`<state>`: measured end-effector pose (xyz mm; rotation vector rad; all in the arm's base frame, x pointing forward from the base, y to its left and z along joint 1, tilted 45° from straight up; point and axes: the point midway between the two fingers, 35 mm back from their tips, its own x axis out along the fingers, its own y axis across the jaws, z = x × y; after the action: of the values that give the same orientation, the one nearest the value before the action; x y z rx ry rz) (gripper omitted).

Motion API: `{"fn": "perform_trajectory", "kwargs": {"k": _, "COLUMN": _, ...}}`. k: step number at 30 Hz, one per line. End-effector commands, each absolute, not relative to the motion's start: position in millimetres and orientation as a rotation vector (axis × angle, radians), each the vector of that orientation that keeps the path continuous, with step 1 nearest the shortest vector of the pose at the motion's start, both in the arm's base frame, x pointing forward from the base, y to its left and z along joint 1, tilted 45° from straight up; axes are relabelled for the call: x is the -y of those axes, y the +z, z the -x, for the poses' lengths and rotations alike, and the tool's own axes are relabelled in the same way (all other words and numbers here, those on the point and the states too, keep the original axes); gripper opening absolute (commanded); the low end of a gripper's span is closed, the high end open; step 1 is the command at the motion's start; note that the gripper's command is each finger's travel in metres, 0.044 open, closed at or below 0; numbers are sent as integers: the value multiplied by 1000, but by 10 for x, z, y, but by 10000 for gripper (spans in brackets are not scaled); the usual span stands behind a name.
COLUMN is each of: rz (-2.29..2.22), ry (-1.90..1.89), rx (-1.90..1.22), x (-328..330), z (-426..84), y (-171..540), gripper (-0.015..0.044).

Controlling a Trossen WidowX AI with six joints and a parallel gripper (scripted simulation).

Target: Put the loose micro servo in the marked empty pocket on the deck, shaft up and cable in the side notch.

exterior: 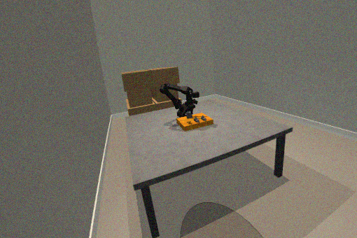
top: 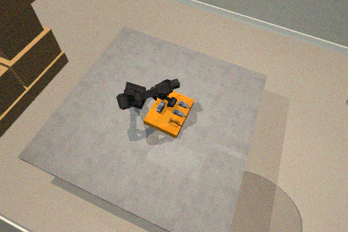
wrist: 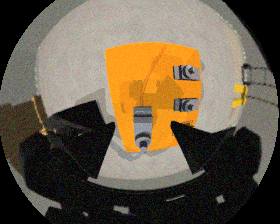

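The loose micro servo [wrist: 143,127] (small, grey, with a pale rounded end) lies on the orange deck [wrist: 134,72], near its edge; the tool [wrist: 145,148] hangs above, fingers apart, holding nothing.

Servo [wrist: 143,128]: grey, loose, lying on orange deck [wrist: 128,75] at its 6 o'clock edge. Pocket [top: 174,122]: outlined rectangle, empty.

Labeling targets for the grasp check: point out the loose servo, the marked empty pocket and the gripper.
loose servo [wrist: 143,128], wrist view, on its grey body.
marked empty pocket [top: 174,122], top view, inside the outlined rectangle on the deck.
gripper [wrist: 143,140], wrist view, midway between its open fingertips.
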<state>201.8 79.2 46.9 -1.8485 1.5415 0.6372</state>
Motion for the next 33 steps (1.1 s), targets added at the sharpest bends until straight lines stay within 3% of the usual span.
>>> {"fn": "perform_trajectory", "kwargs": {"k": 1, "rz": 1853, "ry": 636, "rx": -1544, "x": -730, "z": -2029, "y": 420, "gripper": 440}}
{"fn": "perform_trajectory", "kwargs": {"k": 4, "rz": 1853, "ry": 636, "rx": -1544, "x": -714, "z": -2033, "y": 404, "gripper": 440}}
{"fn": "perform_trajectory", "kwargs": {"k": 16, "rz": 1853, "ry": 636, "rx": -1544, "x": -714, "z": -2033, "y": 404, "gripper": 125}}
{"fn": "perform_trajectory", "kwargs": {"k": 22, "rz": 1853, "ry": 636, "rx": -1544, "x": -714, "z": -2033, "y": 404, "gripper": 85}}
{"fn": "perform_trajectory", "kwargs": {"k": 25, "rz": 1853, "ry": 636, "rx": -1544, "x": -748, "z": -2026, "y": 437, "gripper": 6}}
{"fn": "perform_trajectory", "kwargs": {"k": 33, "rz": 1853, "ry": 637, "rx": -1545, "x": -903, "z": -1964, "y": 628, "gripper": 0}}
